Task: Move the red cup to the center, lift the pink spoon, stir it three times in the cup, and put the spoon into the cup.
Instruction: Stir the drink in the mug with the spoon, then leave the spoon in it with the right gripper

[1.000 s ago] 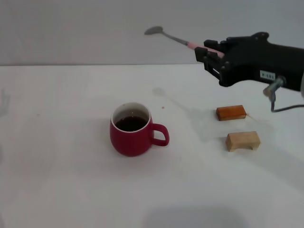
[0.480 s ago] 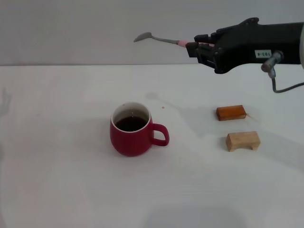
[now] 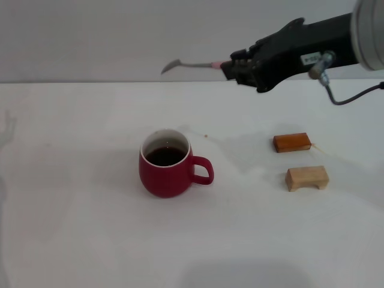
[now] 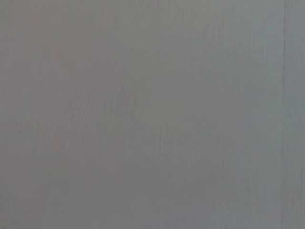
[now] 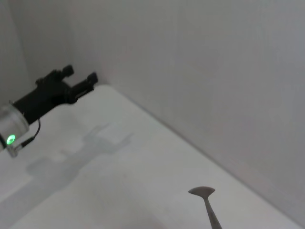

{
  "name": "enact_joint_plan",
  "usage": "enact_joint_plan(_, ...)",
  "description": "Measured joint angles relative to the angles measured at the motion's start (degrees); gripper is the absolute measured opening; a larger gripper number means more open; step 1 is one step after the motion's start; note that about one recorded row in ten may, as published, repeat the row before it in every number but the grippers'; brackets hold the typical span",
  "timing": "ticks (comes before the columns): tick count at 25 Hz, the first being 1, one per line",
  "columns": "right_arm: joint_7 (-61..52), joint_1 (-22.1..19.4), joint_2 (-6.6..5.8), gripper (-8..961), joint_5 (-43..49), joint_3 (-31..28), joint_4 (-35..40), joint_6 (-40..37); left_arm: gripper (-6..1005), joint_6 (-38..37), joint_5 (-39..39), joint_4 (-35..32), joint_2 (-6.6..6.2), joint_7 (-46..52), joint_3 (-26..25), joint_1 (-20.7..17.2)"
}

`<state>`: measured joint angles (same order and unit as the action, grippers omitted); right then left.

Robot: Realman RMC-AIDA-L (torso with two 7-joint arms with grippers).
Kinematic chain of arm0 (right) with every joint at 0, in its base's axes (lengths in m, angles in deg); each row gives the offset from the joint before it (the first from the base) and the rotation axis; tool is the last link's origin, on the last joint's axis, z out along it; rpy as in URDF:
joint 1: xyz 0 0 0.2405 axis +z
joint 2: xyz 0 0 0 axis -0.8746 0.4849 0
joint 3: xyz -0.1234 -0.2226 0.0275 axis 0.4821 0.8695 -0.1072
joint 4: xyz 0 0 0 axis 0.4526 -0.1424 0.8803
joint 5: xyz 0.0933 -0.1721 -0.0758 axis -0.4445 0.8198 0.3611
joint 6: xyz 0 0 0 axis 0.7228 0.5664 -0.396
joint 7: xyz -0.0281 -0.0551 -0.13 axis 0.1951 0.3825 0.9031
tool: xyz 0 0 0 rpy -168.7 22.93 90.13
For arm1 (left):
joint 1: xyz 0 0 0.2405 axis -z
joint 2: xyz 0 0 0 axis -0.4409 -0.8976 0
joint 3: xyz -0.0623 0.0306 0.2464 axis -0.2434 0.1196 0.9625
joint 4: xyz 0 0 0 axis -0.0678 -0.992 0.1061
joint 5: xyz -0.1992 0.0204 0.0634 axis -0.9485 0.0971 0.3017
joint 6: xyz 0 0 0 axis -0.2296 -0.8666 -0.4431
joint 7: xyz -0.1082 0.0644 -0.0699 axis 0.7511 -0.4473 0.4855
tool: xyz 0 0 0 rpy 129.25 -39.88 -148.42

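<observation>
Head view: the right tool [image 3: 231, 65], upper right of centre, is clamped on the pink spoon [image 3: 191, 63], held level high above the counter [image 3: 84, 228], bowl pointing left. The red cup [image 3: 167, 164] stands at centre frame, handle toward the right. An orange block [image 3: 292, 142] and a tan block [image 3: 306, 178] lie at right.

Left wrist view: only plain grey.

Right wrist view: the spoon's bowl shows at the bottom edge; the left tool [image 5: 81, 80], upper left, has its fingers apart, holding nothing.

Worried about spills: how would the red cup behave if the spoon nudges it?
The red cup looks squat and ceramic, so probably heavy and unlikely to tip. It holds dark liquid, which might slosh. The right gripper holds the pink spoon well above it.
</observation>
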<state>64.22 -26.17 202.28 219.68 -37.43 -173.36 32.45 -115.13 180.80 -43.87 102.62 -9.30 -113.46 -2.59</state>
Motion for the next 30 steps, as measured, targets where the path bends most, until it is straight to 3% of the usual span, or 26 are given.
enact_joint_plan(13,2.02,8.74,-0.98,162,0.07,-1.32,12.18,4.68,844,-0.15,-0.01,0.03,0.11,0.64,-0.01,-0.37)
enact_joint_plan(30,6.73,14.86,-1.16,162,0.08,-0.84,29.22,3.27,844,-0.64,0.37,0.11,0.12,1.96,0.04,-0.82)
